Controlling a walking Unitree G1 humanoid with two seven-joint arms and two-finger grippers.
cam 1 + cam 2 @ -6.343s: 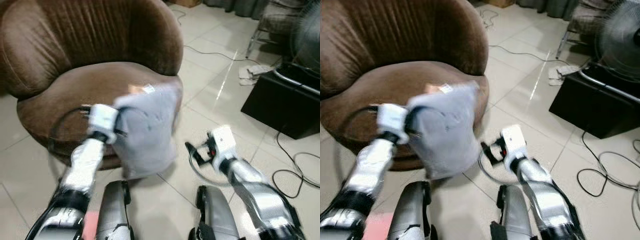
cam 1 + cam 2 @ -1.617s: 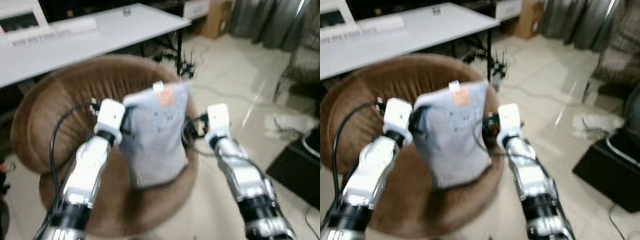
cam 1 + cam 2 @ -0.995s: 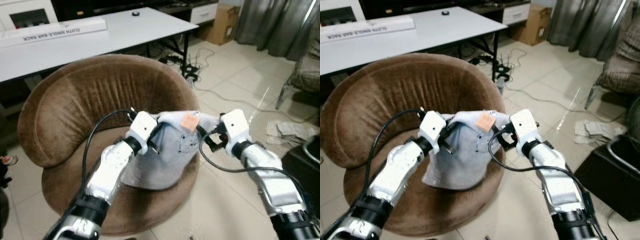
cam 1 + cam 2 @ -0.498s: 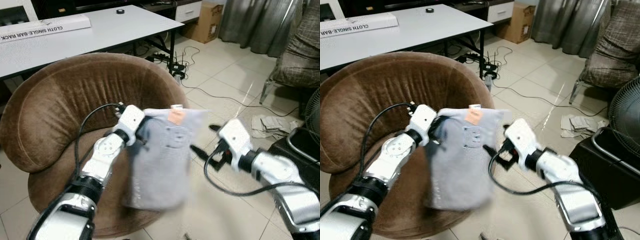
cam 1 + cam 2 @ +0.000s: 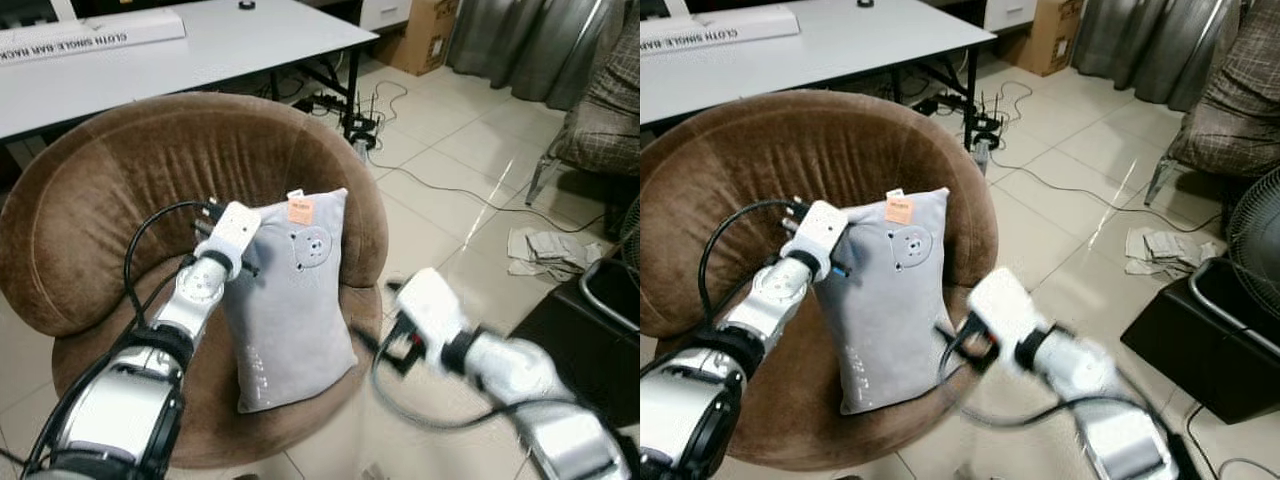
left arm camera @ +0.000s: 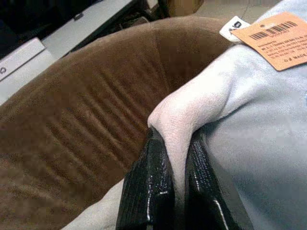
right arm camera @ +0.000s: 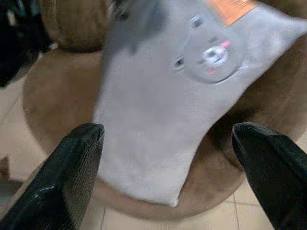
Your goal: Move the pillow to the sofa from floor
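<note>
A grey pillow [image 5: 290,300] with an orange tag and a small bear face stands upright on the seat of the round brown sofa chair [image 5: 120,170], leaning toward its backrest. My left gripper [image 6: 175,139] is shut on the pillow's upper corner; that corner is pinched between the black fingers [image 6: 148,191]. My right gripper [image 7: 165,129] is open, its two fingers [image 7: 72,167] spread wide and clear of the pillow. The right arm [image 5: 450,345] is blurred and hangs over the floor beside the seat's front edge.
A white table [image 5: 200,50] stands behind the sofa chair. Cables [image 5: 450,190] run over the tiled floor at the right. A black box [image 5: 590,320], a fan [image 5: 1255,230] and a chair with plaid fabric [image 5: 610,110] stand at the right.
The right gripper has moved up and is still open. The pillow now rests upright on the seat, with the left gripper holding its corner.
</note>
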